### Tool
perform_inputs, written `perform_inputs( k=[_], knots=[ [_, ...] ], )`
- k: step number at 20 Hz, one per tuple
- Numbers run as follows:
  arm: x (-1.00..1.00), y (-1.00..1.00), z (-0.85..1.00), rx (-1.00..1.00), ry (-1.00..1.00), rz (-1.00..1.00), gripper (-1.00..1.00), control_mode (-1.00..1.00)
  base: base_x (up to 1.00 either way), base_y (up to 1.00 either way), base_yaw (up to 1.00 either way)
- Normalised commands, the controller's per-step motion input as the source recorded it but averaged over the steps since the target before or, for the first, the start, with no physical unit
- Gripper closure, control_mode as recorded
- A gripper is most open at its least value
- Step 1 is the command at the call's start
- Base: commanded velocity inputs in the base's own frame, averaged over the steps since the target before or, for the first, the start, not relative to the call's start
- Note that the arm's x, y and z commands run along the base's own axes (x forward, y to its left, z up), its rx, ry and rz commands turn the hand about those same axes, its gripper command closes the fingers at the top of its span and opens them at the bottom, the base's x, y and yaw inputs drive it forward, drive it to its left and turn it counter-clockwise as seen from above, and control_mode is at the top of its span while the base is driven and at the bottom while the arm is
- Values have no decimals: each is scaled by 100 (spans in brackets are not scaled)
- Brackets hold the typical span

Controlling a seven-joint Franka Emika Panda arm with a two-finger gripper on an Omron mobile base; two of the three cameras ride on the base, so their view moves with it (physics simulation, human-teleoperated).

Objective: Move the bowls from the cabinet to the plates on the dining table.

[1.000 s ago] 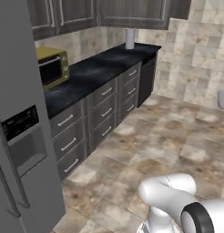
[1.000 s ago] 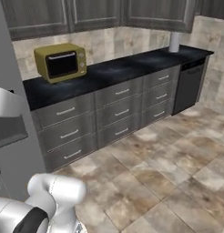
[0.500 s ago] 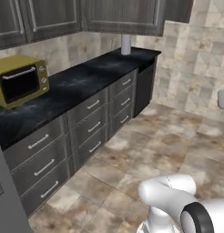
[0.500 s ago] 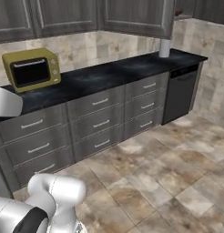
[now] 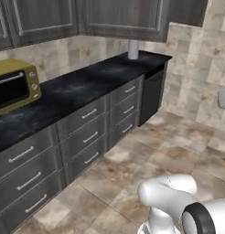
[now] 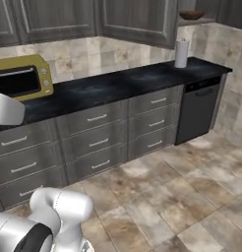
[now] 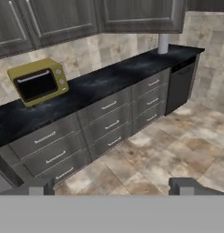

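Observation:
Grey wood-grain wall cabinet (image 6: 137, 19) doors run along the top of the wall, also seen as the cabinet (image 5: 119, 18) and the cabinet (image 7: 141, 13). At its far right end an open shelf holds a dark brown bowl (image 6: 192, 15). My gripper (image 7: 111, 186) is open, far back from the counter, with nothing between its fingertips (image 7: 38, 186). The plates and the dining table are out of view.
A yellow microwave (image 7: 38, 82) stands on the long black counter (image 6: 118, 83) over grey drawers (image 5: 87, 132). A paper towel roll (image 6: 181, 53) stands at the counter's far end above a dark dishwasher (image 6: 196, 115). Open tiled floor (image 6: 182, 187) lies in front.
The whole picture has shifted: the base has moved, so the fridge has left the views and the microwave has slid left. The far cabinet end with the bowl has come into the right base view.

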Motion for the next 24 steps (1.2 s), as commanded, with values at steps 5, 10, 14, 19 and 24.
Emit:
perform_inputs(
  k=[5, 10, 14, 19, 24],
  knots=[
    [0, 0, 0, 0, 0, 0, -100, 100, 9, -45, 33],
    [0, 0, 0, 0, 0, 0, -100, 100, -5, -34, 38],
    [0, 0, 0, 0, 0, 0, -100, 100, -18, -33, 39],
    [0, 0, 0, 0, 0, 0, -100, 100, -35, -37, 36],
    [0, 0, 0, 0, 0, 0, -100, 100, -36, -69, 23]
  ],
)
